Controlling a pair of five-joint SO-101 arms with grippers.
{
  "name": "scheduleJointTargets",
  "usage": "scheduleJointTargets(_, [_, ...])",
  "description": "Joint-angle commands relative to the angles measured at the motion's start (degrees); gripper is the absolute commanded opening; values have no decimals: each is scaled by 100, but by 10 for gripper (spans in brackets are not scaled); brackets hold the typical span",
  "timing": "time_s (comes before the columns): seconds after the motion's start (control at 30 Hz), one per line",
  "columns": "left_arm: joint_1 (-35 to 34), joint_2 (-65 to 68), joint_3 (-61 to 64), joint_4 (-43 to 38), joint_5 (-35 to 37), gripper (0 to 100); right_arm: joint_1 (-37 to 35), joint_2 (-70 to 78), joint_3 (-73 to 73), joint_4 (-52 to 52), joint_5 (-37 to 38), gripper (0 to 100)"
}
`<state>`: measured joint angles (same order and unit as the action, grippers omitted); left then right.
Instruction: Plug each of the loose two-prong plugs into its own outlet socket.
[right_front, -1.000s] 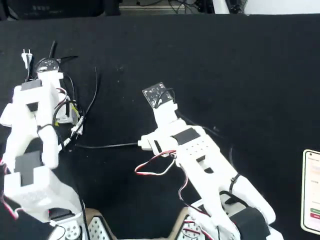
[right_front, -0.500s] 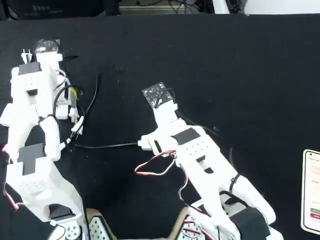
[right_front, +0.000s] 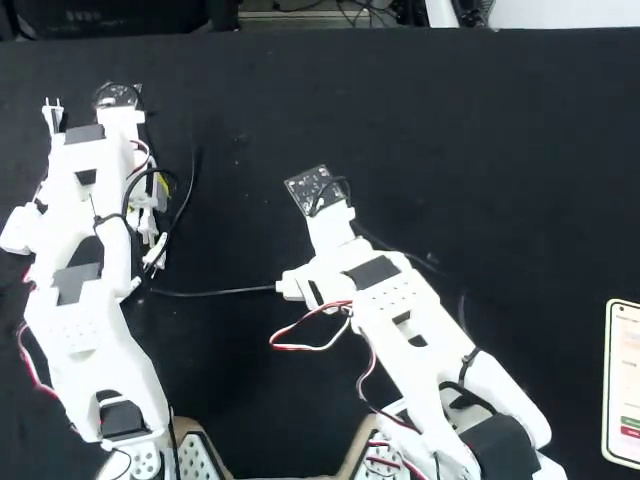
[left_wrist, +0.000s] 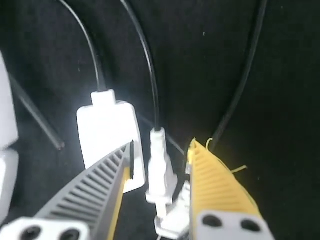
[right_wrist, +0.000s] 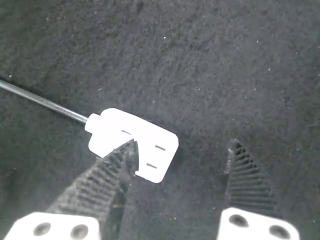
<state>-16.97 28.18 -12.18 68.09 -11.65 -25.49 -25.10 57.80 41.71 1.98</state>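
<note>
In the left wrist view my left gripper (left_wrist: 161, 147) is open, and a slim white plug (left_wrist: 160, 170) on a black cord lies between its grey finger (left_wrist: 102, 182) and yellow finger (left_wrist: 215, 185), touching neither. A white outlet block (left_wrist: 107, 135) lies just beside the grey finger. In the high view this gripper (right_front: 150, 222) hangs over tangled cords at the far left. My right gripper (right_wrist: 182, 145) is open above a white outlet socket (right_wrist: 132, 145) whose slots face up; one finger (right_wrist: 120, 170) overlaps its edge. Another two-prong plug (right_front: 50, 110) lies at the back left.
A black cable (right_front: 210, 292) runs across the dark mat from the left cords to the socket (right_front: 287, 286) under the right arm. More black cords (right_front: 185, 195) loop beside the left arm. A phone with its screen lit lies at the right edge.
The left arm has stretched farther toward the back of the table, then shifted a little right, bringing its gripper over the cords. The right arm has not moved.
</note>
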Motion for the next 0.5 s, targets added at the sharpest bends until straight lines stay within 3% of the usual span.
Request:
scheduleJointTargets(0.0, [-22, 229, -347, -26, 0, 191, 97, -40, -84, -70, -9, 265])
scheduleJointTargets(0.17, [-145, 290, -338, -9, 0, 188, 97, -40, -84, -62, -9, 265])
scheduleJointTargets(0.37, [-409, 299, -866, 686, -35, 23, 97, -40, -84, -62, -9, 265])
scheduleJointTargets(0.47, [-532, 290, -1235, 1073, -35, 43, 97, -40, -84, -62, -9, 265])
